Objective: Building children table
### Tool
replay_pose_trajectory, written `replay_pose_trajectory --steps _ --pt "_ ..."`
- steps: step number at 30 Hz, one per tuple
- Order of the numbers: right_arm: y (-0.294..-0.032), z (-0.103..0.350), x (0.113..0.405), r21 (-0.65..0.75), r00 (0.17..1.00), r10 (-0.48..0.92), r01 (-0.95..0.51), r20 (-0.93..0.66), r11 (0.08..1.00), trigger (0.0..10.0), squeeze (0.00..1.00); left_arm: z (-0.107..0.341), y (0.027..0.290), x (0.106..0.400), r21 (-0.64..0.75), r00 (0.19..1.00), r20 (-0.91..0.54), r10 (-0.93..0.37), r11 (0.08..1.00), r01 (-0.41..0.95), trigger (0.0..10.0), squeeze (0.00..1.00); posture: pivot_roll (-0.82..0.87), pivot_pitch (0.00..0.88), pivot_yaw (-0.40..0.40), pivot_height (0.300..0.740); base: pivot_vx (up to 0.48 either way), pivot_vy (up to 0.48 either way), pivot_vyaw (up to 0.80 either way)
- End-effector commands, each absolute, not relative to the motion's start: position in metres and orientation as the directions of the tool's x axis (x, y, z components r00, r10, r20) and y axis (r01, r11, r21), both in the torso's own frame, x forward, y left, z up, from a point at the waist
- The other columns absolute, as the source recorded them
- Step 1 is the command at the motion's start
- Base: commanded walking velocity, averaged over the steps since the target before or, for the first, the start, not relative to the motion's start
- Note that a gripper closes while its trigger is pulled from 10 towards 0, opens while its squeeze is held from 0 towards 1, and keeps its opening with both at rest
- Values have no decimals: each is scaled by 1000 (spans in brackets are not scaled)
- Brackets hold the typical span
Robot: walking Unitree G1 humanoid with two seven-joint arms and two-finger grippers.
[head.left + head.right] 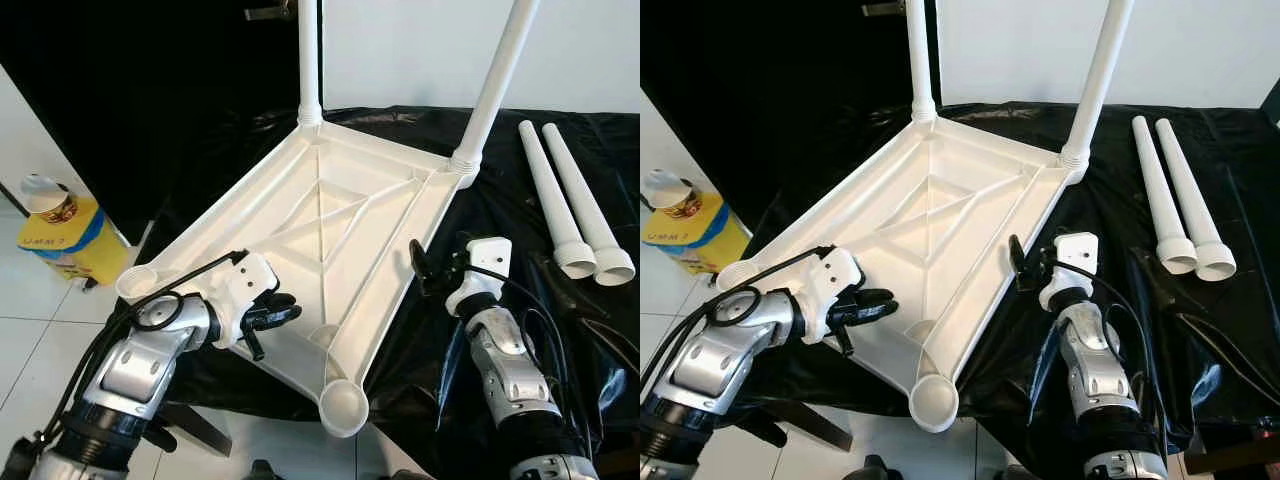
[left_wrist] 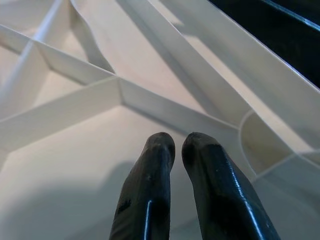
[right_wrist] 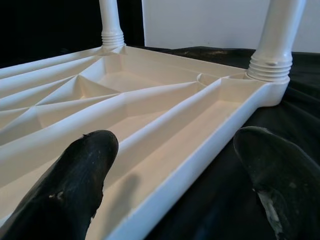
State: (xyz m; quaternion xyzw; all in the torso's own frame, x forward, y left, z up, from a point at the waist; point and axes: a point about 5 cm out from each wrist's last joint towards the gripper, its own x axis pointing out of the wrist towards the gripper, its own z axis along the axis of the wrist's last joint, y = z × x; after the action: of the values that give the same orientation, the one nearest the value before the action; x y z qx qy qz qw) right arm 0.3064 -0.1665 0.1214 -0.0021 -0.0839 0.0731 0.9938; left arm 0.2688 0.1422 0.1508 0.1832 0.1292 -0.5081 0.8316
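Note:
A white plastic table top (image 1: 330, 200) lies upside down on a black sheet. Two white legs (image 1: 308, 60) (image 1: 497, 80) stand screwed into its far corners. The near socket (image 1: 343, 405) and the left socket (image 1: 135, 282) are empty. Two loose legs (image 1: 550, 195) (image 1: 590, 205) lie side by side at the right. My left gripper (image 1: 285, 314) hovers over the ribbed underside near the front, its fingers (image 2: 155, 165) shut on nothing. My right gripper (image 3: 177, 145) is open astride the table's right rim (image 3: 210, 145), one finger inside and one over the sheet.
The black sheet (image 1: 560, 330) covers the work surface. A yellow container with a patterned paper cup on top stands on the white tiled floor at the left. A white wall rises behind the table.

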Motion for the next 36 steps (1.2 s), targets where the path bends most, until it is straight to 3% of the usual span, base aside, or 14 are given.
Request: replay_pose_trajectory --steps 1,4,15,26,36 --pt "-162 125 309 -17 974 150 -150 171 989 10000 0 158 153 275 255 693 -309 -652 645 721 10000 0 99 90 -24 740 0 0 0" --pt "-160 127 312 -16 974 147 -147 174 989 10000 0 173 157 270 187 752 -189 -631 729 659 10000 0 129 97 -51 740 0 0 0" --pt "-159 132 318 -34 974 133 -129 182 991 10000 0 180 157 268 156 819 -98 -565 804 573 10000 0 142 94 -81 740 0 0 0" --pt "-161 135 322 -40 974 135 -130 182 991 10000 0 193 149 258 88 736 -59 -674 731 676 10000 0 135 95 -86 740 0 0 0" --pt "-177 145 326 -53 974 116 -108 192 993 10000 0 201 151 265 245 761 -165 -628 721 648 10000 0 103 136 -108 740 0 0 0"
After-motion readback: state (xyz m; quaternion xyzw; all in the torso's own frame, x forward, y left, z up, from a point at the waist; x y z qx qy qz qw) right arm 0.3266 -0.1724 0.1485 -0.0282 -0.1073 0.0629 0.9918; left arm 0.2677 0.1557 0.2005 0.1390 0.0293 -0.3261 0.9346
